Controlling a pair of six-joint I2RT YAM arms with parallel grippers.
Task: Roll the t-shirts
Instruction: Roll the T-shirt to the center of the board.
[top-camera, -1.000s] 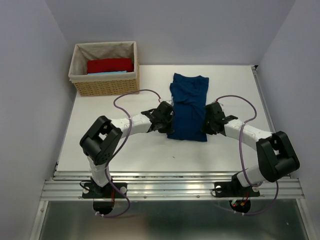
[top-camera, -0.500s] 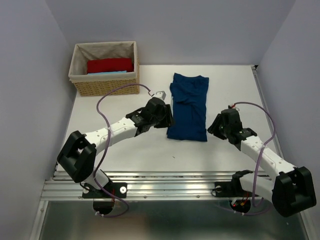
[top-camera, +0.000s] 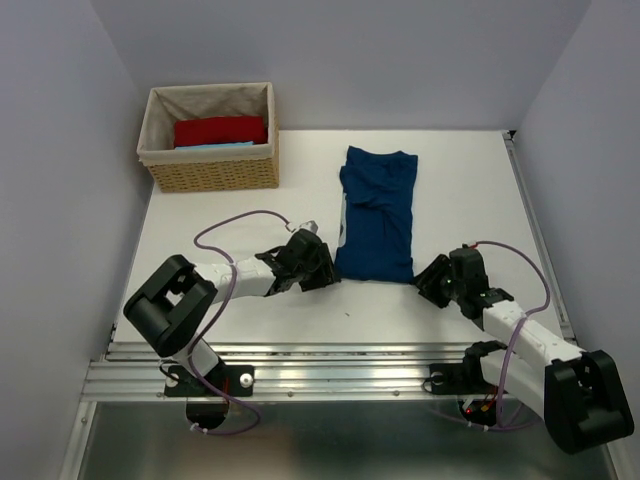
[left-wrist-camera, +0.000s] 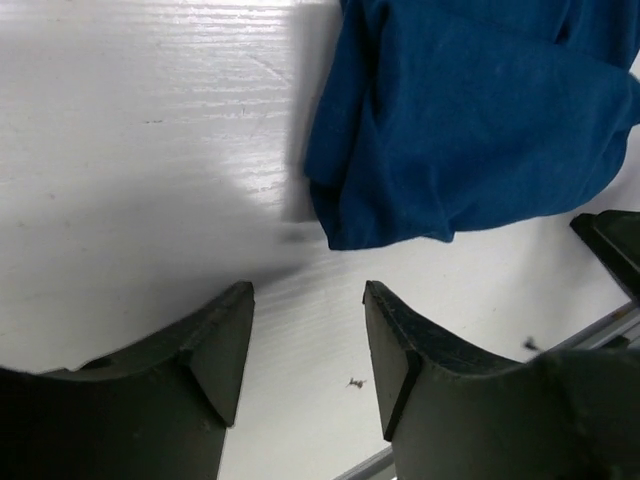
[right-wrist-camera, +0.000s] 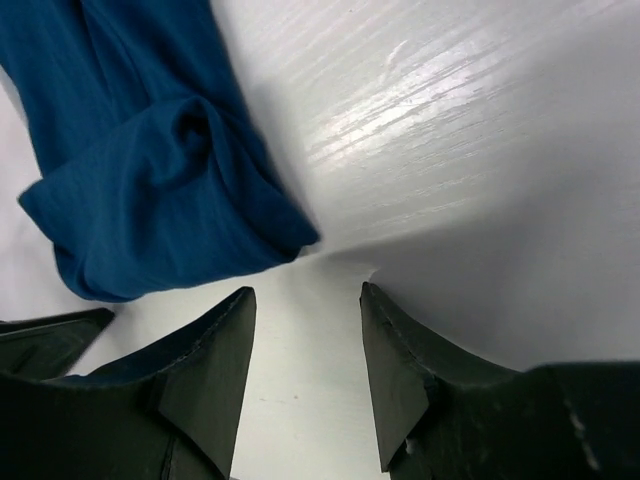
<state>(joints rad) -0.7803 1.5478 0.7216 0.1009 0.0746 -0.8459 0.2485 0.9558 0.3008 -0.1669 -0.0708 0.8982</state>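
Shirt: navy shirt (top-camera: 377, 215), mid-table, folded into a long narrow strip.
Long axis: it runs straight away from me, with the near hem toward the arm bases and the other end far.
Left claw: left claw (left-wrist-camera: 305, 300) is spread with nothing in it, low over the table (top-camera: 470, 180). The strip's near-left corner is just ahead of it and to the right.
Right claw: right claw (right-wrist-camera: 305, 300) is also spread and empty. The near-right corner is just ahead and to the left.
Nearer arm: neither, as I read it. One sits off each end of the near hem, so I judge a roll away from me would need both.
Cloth: soft, matte, rumpled. Both near corners bulge in loose folds and do not lie flat.
Table surface: white, faintly grained, with some sheen.
Other pieces: red piece (top-camera: 220, 130) and light-blue piece (top-camera: 215, 146) lie in the lined wicker basket (top-camera: 212, 175), far left, close together.
Risk: I expect the puffy corners to slip a shallow pinch.
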